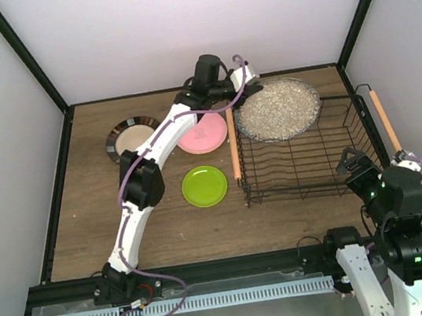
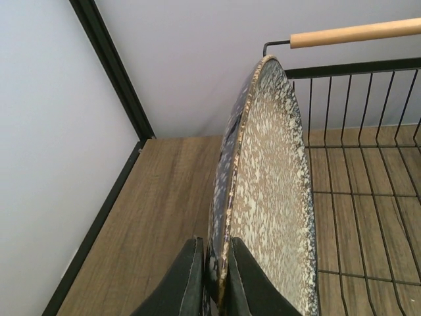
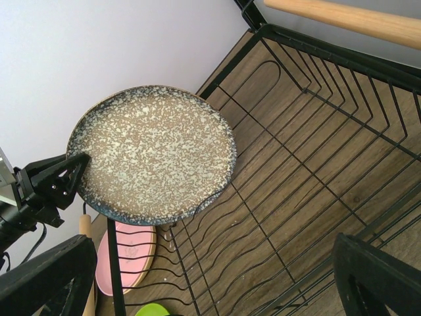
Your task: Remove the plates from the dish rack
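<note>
My left gripper [image 1: 235, 97] is shut on the rim of the large speckled grey plate [image 1: 278, 108] and holds it above the far left corner of the black wire dish rack [image 1: 309, 179]. The left wrist view shows both fingers [image 2: 245, 280] pinching the plate's edge [image 2: 270, 184]. The plate also shows in the right wrist view [image 3: 151, 151], over the rack's corner [image 3: 289, 164]. The pink plate [image 1: 202, 134], the lime green plate [image 1: 204, 185] and the cream plate with a dark brown rim [image 1: 133, 136] lie on the table left of the rack. My right gripper [image 1: 352, 162] is open and empty at the rack's near right corner.
The rack has a wooden rod handle on its left side [image 1: 233, 143] and on its right side [image 1: 384, 121]. No other plates show inside the rack. Black frame posts and grey walls enclose the table [image 1: 94, 223].
</note>
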